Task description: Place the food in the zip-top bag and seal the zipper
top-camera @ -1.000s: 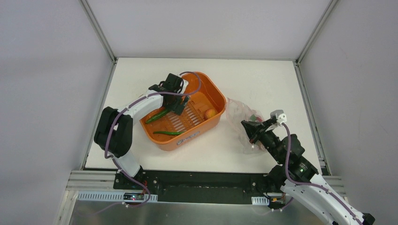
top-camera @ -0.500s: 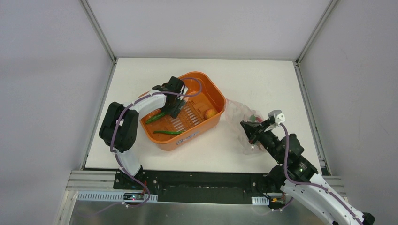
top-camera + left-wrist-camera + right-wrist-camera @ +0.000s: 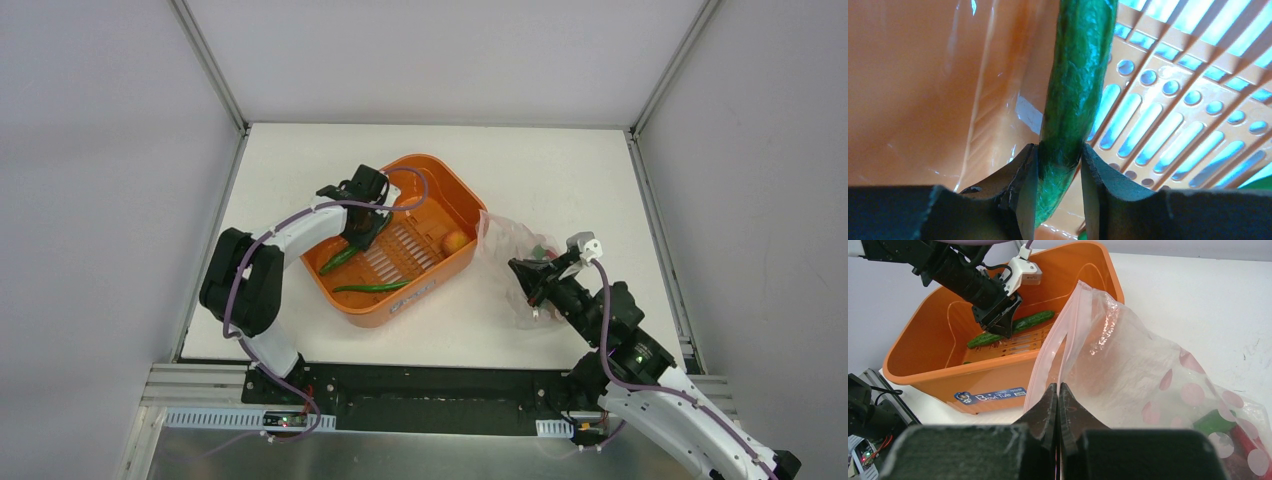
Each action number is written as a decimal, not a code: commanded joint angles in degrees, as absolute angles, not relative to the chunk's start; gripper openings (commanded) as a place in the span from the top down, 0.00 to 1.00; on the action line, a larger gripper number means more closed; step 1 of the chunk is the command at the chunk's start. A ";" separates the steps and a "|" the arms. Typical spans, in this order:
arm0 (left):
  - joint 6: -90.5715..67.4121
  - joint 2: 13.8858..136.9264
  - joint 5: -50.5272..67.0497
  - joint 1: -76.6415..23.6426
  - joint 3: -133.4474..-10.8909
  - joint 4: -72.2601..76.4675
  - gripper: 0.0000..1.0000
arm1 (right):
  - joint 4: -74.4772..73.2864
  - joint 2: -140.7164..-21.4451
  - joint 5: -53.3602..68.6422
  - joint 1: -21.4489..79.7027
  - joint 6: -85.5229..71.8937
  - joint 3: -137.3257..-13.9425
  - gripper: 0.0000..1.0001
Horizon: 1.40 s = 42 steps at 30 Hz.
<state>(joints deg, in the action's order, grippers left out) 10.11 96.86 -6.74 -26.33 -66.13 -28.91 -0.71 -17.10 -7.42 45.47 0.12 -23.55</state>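
My left gripper (image 3: 360, 230) (image 3: 1058, 156) reaches into the orange tub (image 3: 440, 166) and is shut on a long green cucumber, pinched near one end. A green chili (image 3: 372, 287) and a round orange piece (image 3: 455, 240) lie on the tub's slotted floor. To the right of the tub lies the clear dotted zip-top bag (image 3: 510, 245) (image 3: 1148, 365). My right gripper (image 3: 530, 287) (image 3: 1058, 390) is shut on its mouth edge at the pink zipper (image 3: 1048, 357), holding the mouth up. Green (image 3: 1215, 421) and red (image 3: 1248, 440) food lies inside the bag.
The tub's front wall, with a blue label (image 3: 990, 396), stands just left of the bag's mouth. The white table (image 3: 560, 165) is framed by metal rails, and grey walls stand on both sides.
The left gripper's jaws have closed from wide open onto the green cucumber, and it has shifted a little toward me inside the tub. The right gripper has kept hold of the bag.
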 commanded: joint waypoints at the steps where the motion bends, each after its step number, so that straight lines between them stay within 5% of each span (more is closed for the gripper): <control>1: 9.61 92.52 -4.32 -27.56 -65.92 -30.76 0.88 | 0.28 -17.11 -6.39 45.64 -1.20 -26.72 1.00; 13: 7.12 79.62 -3.74 -28.21 -66.63 -34.98 0.89 | -2.69 -14.92 -11.64 45.64 -4.25 -26.93 1.00; 25: -4.26 62.05 14.45 -28.21 -61.60 -27.86 0.89 | -5.36 -10.75 -14.74 45.70 -8.53 -27.34 1.00; 34: -14.31 50.73 22.16 -28.30 -56.32 -10.71 0.92 | -6.33 -10.67 -11.91 45.67 -10.50 -28.09 1.00; 42: -26.47 43.97 26.22 -29.55 -45.23 27.32 0.95 | -8.14 -13.10 -14.32 45.68 -14.79 -29.43 1.00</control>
<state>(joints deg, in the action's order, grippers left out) -17.19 44.16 21.06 -27.92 -48.45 1.65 -8.32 -12.01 -12.03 45.47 -11.07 -26.26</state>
